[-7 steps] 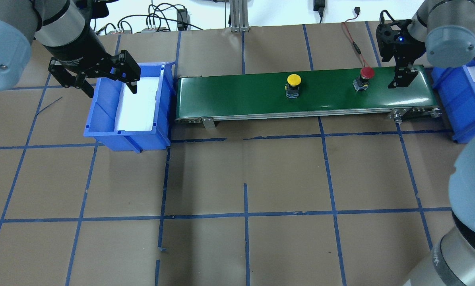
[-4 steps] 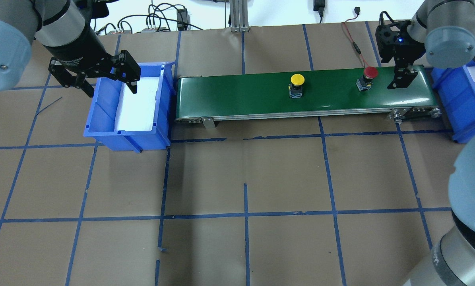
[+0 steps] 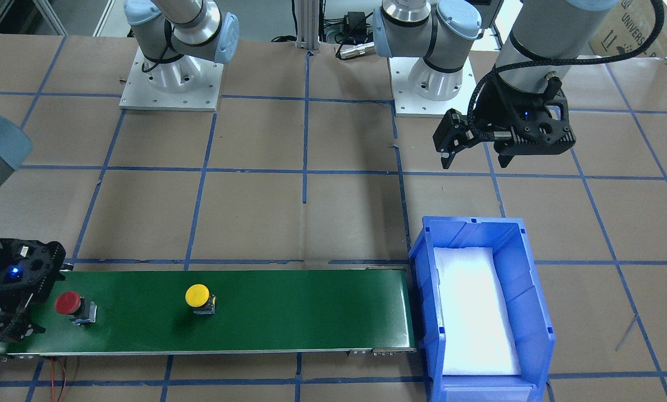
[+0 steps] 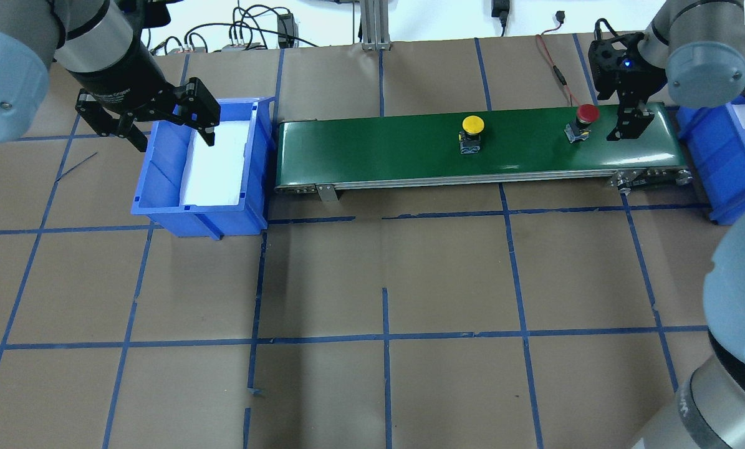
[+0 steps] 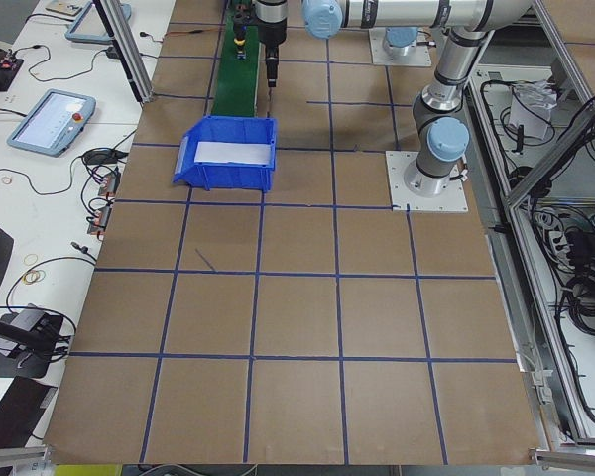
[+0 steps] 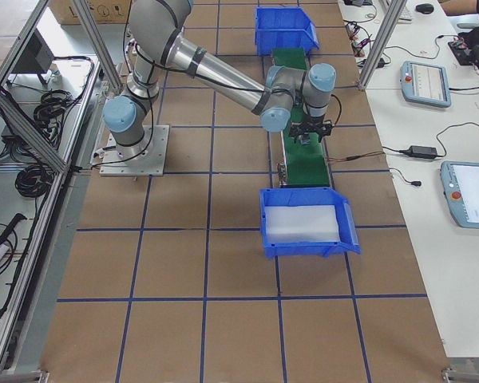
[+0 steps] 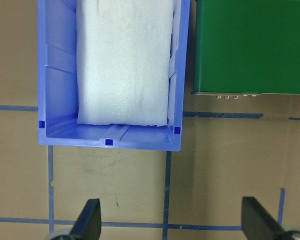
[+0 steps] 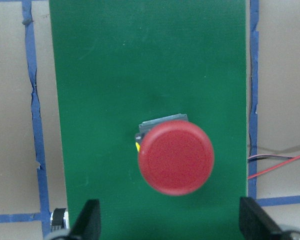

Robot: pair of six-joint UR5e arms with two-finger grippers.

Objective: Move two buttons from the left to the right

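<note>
The red mushroom-capped push-button stood upright on the long green conveyor belt, close to the belt's end nearest the desk's right edge. The yellow-capped push-button stood on the belt too, nearer the middle. The right gripper hung over that right end, fingers spread wide and gripping nothing, the red cap just ahead of them. The left gripper, equally wide and empty, hovered by the foam-lined blue plastic bin toward the desk's left edge.
</note>
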